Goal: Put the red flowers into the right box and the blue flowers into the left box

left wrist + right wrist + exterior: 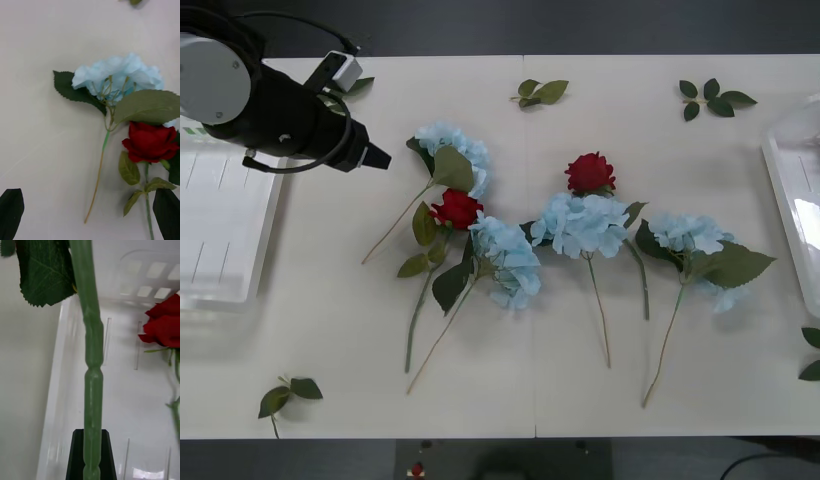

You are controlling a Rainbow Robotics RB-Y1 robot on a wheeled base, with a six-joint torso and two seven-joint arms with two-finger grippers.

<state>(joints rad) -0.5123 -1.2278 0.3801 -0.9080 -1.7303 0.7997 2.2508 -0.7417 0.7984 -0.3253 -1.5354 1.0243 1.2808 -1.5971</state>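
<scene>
Left gripper (90, 213) hangs spread wide above the far-left blue flower (452, 150) and the red rose (456, 209) beside it on the table (330, 320), while the right gripper (92, 457) pinches a green stem (92, 363) over the right box (123, 401), where another rose (163, 324) lies.

My right claw (92, 461) grips a green stem (92, 352) whose flower head runs off the picture's edge, so I cannot tell its colour. Beside it, a red rose (163, 324) in the right box (67, 363) is cut by the frame. On the table, the right box (795, 205) and left box (220, 230) both run past the picture's sides. My left arm hides the left box's far corner. My left arm is cropped.
</scene>
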